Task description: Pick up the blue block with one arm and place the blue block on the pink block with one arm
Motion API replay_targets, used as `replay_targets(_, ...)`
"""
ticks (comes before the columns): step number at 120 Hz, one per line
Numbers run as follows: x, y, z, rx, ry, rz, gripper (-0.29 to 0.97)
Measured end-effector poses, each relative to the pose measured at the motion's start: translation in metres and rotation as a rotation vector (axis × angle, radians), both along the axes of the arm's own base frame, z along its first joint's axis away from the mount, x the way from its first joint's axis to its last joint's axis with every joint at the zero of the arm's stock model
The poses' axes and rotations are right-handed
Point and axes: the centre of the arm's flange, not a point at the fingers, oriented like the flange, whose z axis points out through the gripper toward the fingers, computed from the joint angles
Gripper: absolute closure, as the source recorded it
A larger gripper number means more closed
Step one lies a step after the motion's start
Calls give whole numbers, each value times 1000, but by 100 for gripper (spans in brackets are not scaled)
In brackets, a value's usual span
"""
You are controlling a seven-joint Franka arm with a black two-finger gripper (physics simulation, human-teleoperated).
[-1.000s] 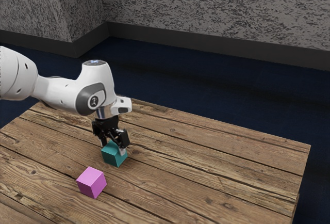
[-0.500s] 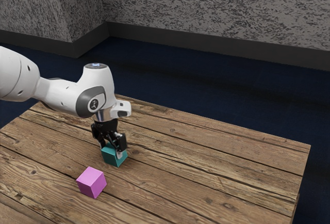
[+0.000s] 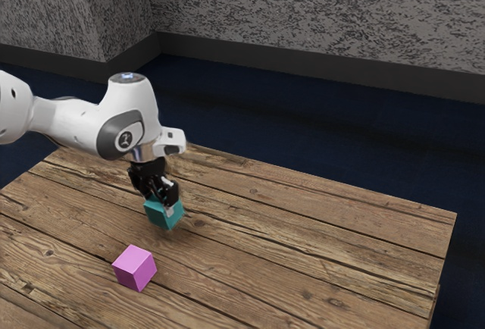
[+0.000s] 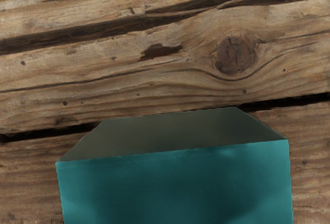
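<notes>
Counted near to far: one pink block (image 3: pixel 134 267) sitting bare on the worktop (image 3: pixel 318 223); one blue block (image 3: pixel 165 217) just beyond, pinched in the one tool (image 3: pixel 164 206). Left the wood within the last half-second, now hanging tilted above the planks. Probably means pick-up done; still needs carrying over the pink and setting down
</notes>
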Motion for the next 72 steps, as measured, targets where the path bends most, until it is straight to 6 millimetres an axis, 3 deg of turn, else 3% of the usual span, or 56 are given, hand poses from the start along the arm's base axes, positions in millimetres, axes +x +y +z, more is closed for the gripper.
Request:
replay_targets(17, -27, -1, 25, 26, -21, 8, 46)
replay_targets(35, -50, 1, 22, 40, 2, 25, 51)
replay_targets(50, -69, 8, 26, 49, 3, 49, 42)
replay_targets(72, -92, -1, 24, 49, 15, 43, 35)
